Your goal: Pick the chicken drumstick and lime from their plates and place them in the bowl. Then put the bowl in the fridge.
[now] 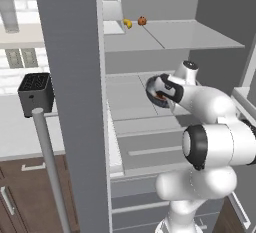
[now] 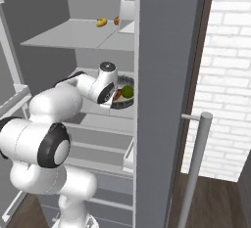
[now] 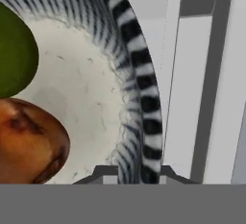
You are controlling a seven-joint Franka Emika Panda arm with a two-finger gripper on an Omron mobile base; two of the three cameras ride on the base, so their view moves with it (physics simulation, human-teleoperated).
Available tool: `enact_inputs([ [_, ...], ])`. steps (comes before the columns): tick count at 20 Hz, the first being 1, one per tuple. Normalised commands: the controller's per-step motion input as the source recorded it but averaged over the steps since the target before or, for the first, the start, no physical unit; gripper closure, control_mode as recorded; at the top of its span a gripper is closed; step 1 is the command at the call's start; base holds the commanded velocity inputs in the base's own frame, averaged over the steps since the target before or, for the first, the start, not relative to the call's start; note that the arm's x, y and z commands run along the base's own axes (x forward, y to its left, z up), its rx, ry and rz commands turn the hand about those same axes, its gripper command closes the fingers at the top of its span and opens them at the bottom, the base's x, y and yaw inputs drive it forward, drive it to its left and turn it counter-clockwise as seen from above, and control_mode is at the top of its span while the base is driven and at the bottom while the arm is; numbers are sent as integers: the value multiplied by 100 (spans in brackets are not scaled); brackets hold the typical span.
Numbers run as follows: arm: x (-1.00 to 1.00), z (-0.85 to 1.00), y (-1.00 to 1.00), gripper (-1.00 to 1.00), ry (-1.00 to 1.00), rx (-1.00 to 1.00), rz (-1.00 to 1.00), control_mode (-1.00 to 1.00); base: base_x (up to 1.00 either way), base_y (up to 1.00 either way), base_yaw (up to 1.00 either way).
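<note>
— Two foods lie in the bowl (image 3: 96,122): what are they like up close?

— In the hand view, the lime (image 3: 14,50) is a smooth, dull green round, and beside it the chicken drumstick (image 3: 26,141) is glossy reddish-brown with darker creases. They rest on the bowl's pale, faintly speckled inside. Its rim and wall carry bold black-and-white stripes, like a zebra band.

— And where does the bowl sit?

— On a pale grey shelf inside the fridge (image 1: 75,77), with the door swung open. From the right base view the bowl (image 2: 128,102) is a wide, dark-rimmed dish on the middle shelf, lime (image 2: 127,91) showing green above the rim. The shelves are flat, matte and plain.

— How do the jaws stand?

— The gripper (image 3: 132,172) has its two dark tips pressed close on either side of the bowl's striped rim, pinching it.

— Anything else in there?

— On the upper shelf, far back, a small yellow fruit (image 1: 128,23) and a small orange-red one (image 1: 142,21). Left of the fridge, a black toaster (image 1: 36,94) with a box shape sits on a light counter. The door's long bar handle (image 1: 50,167) is a smooth grey cylinder.

— Any writing or labels?

— No lettering can be read on any surface.
</note>
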Motion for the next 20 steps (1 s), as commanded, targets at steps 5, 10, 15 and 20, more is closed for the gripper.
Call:
enact_inputs([
  [5, 35, 0, 0, 100, 0, 0, 0, -100, 0, 0, 0],
  [10, 0, 0, 0, -100, 0, 0, 0, -100, 0, 0, 0],
  [15, -17, 29, 1, -100, -5, 0, -1, -100, 0, 0, 0],
  [20, -80, 52, -1, -100, -5, 0, -5, -100, 0, 0, 0],
])
